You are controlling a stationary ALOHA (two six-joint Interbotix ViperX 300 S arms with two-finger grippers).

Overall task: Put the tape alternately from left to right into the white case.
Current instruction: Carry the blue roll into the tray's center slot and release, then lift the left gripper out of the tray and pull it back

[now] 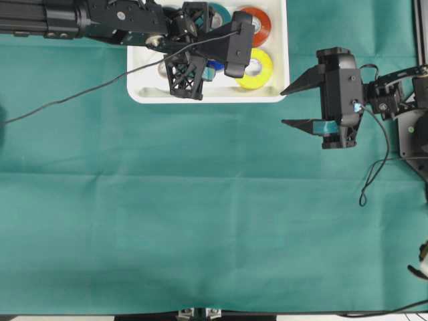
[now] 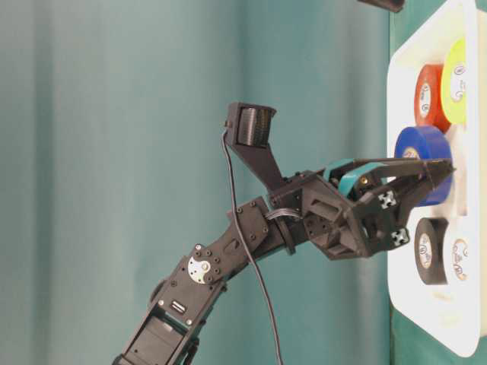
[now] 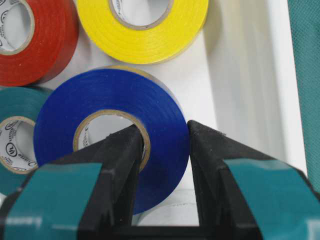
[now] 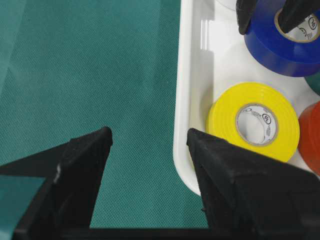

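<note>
With the blue roll (image 3: pixel 107 135) pinched through its core over the white case (image 1: pixel 137 87), the left tool (image 3: pixel 165 137) must next release it, while the right tool (image 1: pixel 294 105) waits open beside the case.

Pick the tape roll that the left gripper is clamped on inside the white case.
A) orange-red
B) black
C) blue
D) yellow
C: the left gripper has one finger in the core and one outside the wall of the blue roll, above the white case.
</note>
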